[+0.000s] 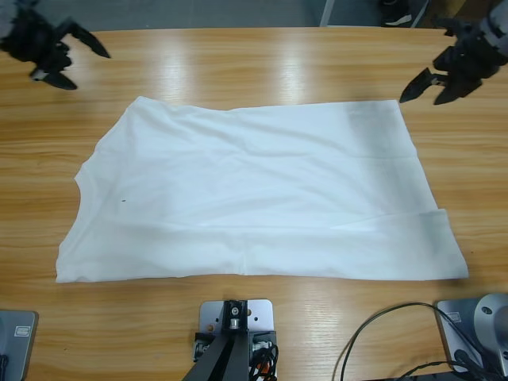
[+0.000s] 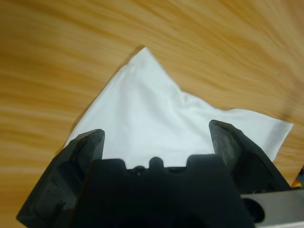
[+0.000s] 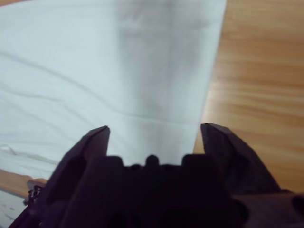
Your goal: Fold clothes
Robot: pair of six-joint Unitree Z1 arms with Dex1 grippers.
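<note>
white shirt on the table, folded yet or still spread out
Partly folded. In the high view the white shirt lies flat across the wooden table with no fold over its middle; a long folded-over strip shows along its near edge.

The shirt point(image 1: 254, 198) is showing as soft, matt white cloth, lightly creased. The table point(image 1: 238, 71) is looking like glossy wood, its grain running from 9 to 3 o'clock. Both grippers' jaws are appearing matt black.

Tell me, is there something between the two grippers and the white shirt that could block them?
Nothing visible does. The white shirt lies flat on the bare table; the left gripper and right gripper look straight at it, both open.
</note>
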